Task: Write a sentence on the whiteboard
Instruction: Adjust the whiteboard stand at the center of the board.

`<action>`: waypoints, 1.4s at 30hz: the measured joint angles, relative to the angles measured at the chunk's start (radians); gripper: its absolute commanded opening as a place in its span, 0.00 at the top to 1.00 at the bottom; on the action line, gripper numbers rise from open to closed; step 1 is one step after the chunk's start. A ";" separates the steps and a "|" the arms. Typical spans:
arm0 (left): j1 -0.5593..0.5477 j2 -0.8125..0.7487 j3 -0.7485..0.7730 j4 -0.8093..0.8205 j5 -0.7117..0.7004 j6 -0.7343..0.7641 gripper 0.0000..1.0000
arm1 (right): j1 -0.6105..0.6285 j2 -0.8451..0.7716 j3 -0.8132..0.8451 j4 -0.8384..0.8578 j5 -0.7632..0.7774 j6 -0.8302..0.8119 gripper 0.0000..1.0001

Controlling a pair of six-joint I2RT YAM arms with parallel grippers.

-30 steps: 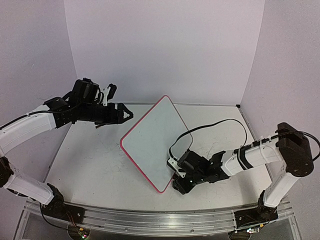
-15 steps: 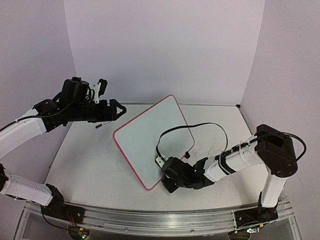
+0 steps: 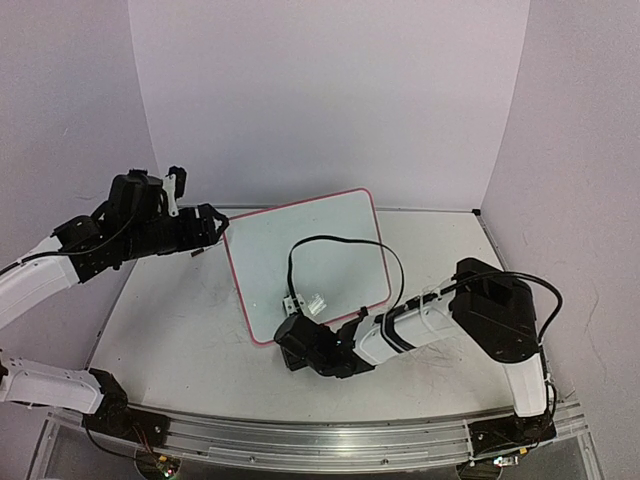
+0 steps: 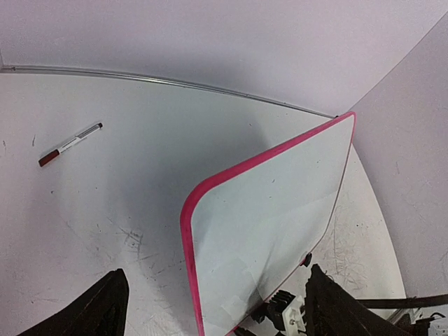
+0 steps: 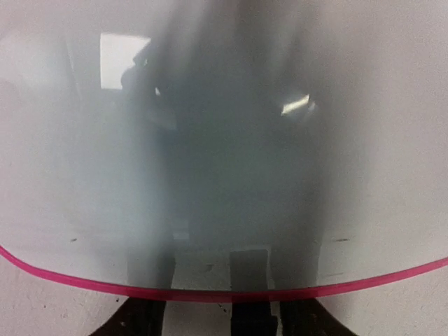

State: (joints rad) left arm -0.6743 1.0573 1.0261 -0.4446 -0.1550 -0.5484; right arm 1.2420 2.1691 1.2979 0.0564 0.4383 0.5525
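Note:
The whiteboard [image 3: 310,250], glossy white with a pink-red frame, stands tilted at the table's middle, its face blank; no sentence is in view on it. My right gripper [image 3: 297,350] is at the board's near left corner, open at the bottom edge. In the right wrist view that pink edge [image 5: 224,292] crosses just above the gripper [image 5: 224,316], with a black foot [image 5: 252,311] between the fingers. My left gripper [image 3: 215,228] hovers open by the board's far left corner. In its wrist view the whiteboard [image 4: 280,203] lies between the wide jaws of the gripper [image 4: 217,311].
A marker pen [image 4: 70,143] with a dark red cap lies on the scuffed white table [image 3: 170,320] near the back left wall. My right arm's black cable [image 3: 340,240] loops over the board. Walls close in the back and both sides.
The right gripper has swung left along the near side, turning the whiteboard with it from a diamond pose to nearly square. The left arm has drawn back to the left.

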 measured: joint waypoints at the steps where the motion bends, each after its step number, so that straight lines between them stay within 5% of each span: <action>1: 0.000 0.000 -0.006 0.000 -0.002 -0.003 0.12 | 0.002 -0.003 -0.004 0.000 -0.001 0.001 0.28; 7: 0.000 -0.001 -0.021 0.001 -0.023 -0.007 0.10 | 0.011 -0.241 -0.231 -0.022 -0.009 -0.019 0.18; 12: 0.000 0.012 -0.021 0.001 -0.028 -0.013 0.10 | -0.045 -0.510 -0.404 -0.013 -0.066 -0.076 0.23; 22: 0.000 0.059 -0.058 0.002 -0.026 -0.044 0.09 | -0.291 -0.417 -0.460 0.009 -0.177 -0.200 0.33; 42: 0.000 0.011 -0.135 0.009 -0.012 -0.106 0.10 | -0.328 -0.258 -0.421 0.236 -0.119 -0.320 1.00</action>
State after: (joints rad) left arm -0.6743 1.0680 0.8913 -0.4358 -0.1672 -0.6548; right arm 0.9136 1.9114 0.8768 0.2923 0.3193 0.2327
